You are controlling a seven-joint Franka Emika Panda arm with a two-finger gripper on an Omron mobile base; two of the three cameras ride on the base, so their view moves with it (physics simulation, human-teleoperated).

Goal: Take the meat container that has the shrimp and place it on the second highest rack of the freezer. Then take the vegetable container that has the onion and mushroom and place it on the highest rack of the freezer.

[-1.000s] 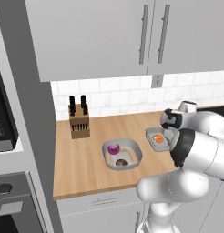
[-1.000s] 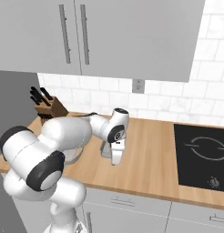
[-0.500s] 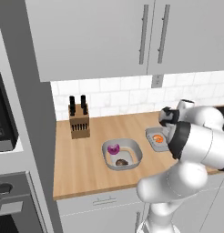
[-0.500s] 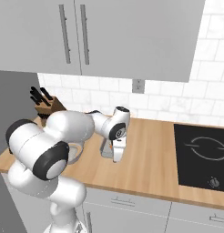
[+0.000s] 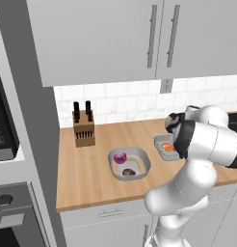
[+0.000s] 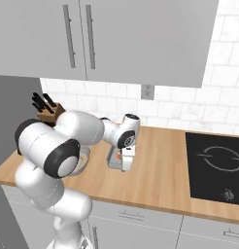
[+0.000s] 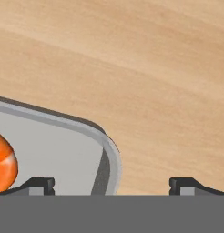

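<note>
In your left base view, the arm's forearm covers the right part of the meat container point(image 5: 162, 144), so you see just its left end and the shrimp point(image 5: 167, 147). From the right, the hand hides most of that tray point(image 6: 113, 158), and the arm covers nearly all of the vegetable container point(image 6: 84, 160). In the hand view, the left edge cuts off the shrimp point(image 7: 3, 163) and tray point(image 7: 63, 145).

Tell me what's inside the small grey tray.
The meat container holds one orange shrimp, seen beside the open jaws. In the left base view the arm covers the tray's right part, so anything else there stays unseen.
</note>
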